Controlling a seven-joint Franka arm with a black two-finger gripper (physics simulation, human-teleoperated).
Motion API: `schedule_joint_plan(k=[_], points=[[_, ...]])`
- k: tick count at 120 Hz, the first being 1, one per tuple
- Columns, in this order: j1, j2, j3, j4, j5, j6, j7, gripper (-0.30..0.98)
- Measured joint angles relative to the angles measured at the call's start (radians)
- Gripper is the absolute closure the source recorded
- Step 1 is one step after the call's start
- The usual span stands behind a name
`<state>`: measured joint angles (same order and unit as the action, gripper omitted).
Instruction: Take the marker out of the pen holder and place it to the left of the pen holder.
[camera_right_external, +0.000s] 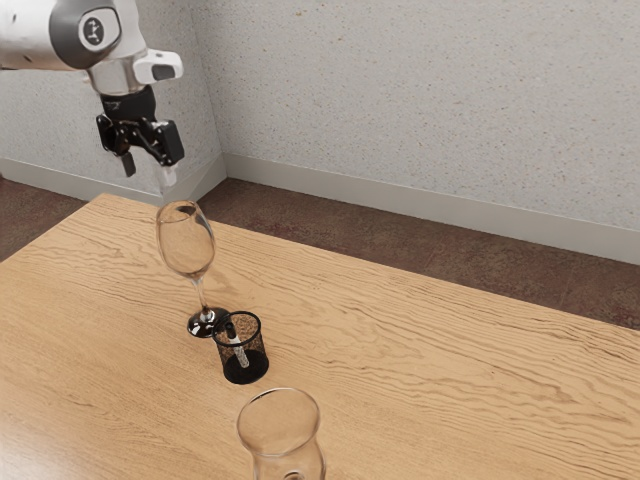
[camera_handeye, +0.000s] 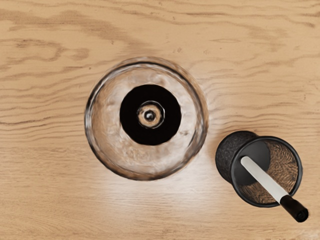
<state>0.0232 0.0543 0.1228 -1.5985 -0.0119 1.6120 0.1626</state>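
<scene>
At the exterior view's left the arm (camera_right_external: 112, 72) reaches in over the far part of the table (camera_right_external: 450, 380), its gripper (camera_right_external: 148, 172) pointing down with the fingers parted and nothing between them. That suits a hand yet to choose its grip; the height seems useful too, since a tall wine glass (camera_right_external: 187, 240) rises below and to the right. The wrist view looks down into its bowl, so a low sweep toward the pen holder (camera_right_external: 258, 352) could knock it.

Next rightward and nearer comes that holder, upright just beside the glass's dark foot. The marker (camera_handeye: 262, 177) is inside it, tilted because the mesh cup is much wider than the barrel: the light end sits low while the dark cap (camera_handeye: 295, 209) leans at the rim. The cap end probably offers the best hold, with the fingers set across the barrel and a lift along its slant, lest the cup be dragged or tipped.

Farther right and nearest stands a second clear glass (camera_right_external: 280, 428). Between two such neighbours, the marker likely needs a high exit before being laid left of the holder.
</scene>
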Motion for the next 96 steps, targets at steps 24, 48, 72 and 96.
schedule_joint_plan(k=[24,48,72,96], points=[[-0.040,0.002,0.004,-0.175,-0.002,0.063,0.031,0.02],[-0.045,0.027,0.004,-0.473,-0.045,0.243,0.046,0.02],[-0.095,0.055,-0.005,-0.466,-0.086,0.355,0.001,0.02],[-0.183,0.175,-0.018,-0.367,-0.045,0.433,-0.055,0.02]])
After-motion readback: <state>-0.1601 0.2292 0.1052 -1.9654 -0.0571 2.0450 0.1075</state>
